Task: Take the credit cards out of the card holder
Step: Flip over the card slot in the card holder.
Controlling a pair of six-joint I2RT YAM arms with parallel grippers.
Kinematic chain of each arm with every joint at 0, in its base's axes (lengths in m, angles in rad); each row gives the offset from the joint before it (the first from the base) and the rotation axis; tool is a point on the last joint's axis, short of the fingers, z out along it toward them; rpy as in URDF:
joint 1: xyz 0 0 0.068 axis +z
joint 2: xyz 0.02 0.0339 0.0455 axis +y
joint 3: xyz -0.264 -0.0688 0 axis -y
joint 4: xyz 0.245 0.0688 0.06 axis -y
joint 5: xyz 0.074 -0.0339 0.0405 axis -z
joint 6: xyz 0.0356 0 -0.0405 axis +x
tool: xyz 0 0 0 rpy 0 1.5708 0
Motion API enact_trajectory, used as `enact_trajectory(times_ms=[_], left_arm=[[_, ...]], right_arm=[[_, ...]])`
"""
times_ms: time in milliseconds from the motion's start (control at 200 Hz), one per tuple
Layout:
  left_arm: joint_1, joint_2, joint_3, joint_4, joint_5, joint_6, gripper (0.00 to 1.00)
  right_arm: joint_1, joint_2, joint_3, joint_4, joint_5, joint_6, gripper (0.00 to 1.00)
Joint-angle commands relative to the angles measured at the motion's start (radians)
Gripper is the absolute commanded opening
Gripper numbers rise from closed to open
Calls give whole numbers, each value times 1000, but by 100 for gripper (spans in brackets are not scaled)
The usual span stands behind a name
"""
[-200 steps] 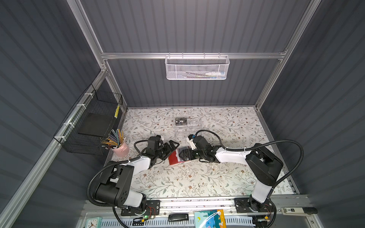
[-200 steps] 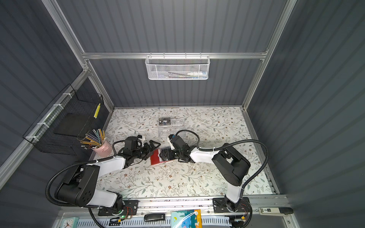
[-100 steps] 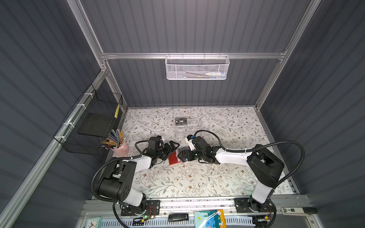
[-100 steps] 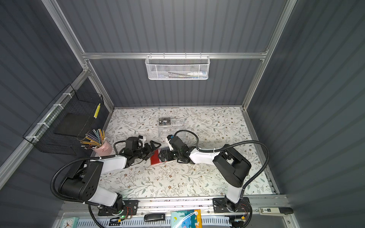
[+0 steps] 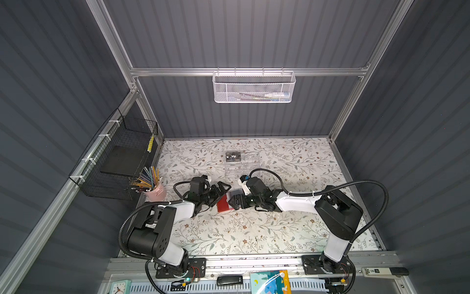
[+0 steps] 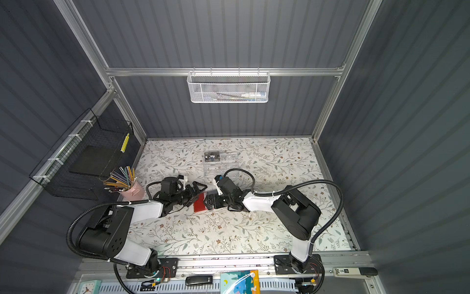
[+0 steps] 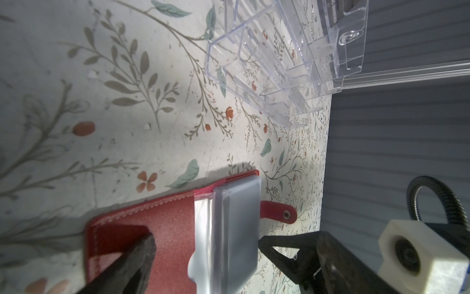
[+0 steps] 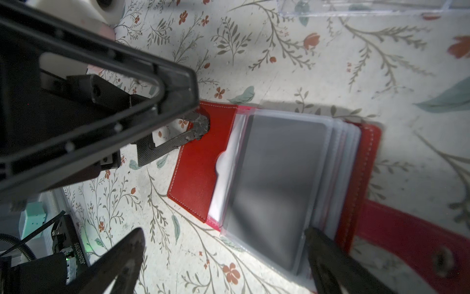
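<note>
The red card holder (image 5: pixel 223 205) lies open on the floral table, also seen in the other top view (image 6: pixel 199 205). Its clear sleeves hold a dark credit card (image 8: pixel 274 178), which the left wrist view shows as a grey card (image 7: pixel 236 229). The strap tab (image 7: pixel 279 212) sticks out flat. My left gripper (image 5: pixel 220 192) is open, with one finger (image 7: pixel 137 254) resting on the red cover. My right gripper (image 8: pixel 223 236) is open and straddles the sleeves' near corner; one of its fingers (image 8: pixel 323 249) touches the sleeve stack. A black "Vip" card (image 5: pixel 233 157) lies in the clear organizer.
The clear acrylic organizer (image 5: pixel 241 165) stands just behind the holder, close to both wrists. A pink cup of pencils (image 5: pixel 155 192) sits at the left, under a black wire basket (image 5: pixel 122 157). A white mesh basket (image 5: pixel 253 87) hangs on the back wall.
The right gripper has crept a little to the left over the card holder. Both grippers stay open and the holder has not moved.
</note>
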Motion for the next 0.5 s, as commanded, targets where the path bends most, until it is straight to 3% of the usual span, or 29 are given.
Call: enact_trajectory(times_ms=[0,495], left_arm=[[9,24,-24,-23,0,12,100],[15,42,-35,-10,6,16,100]], right_arm=[[14,23,27,-6,3,3,99],[25,24,23,40,-27,24,99]])
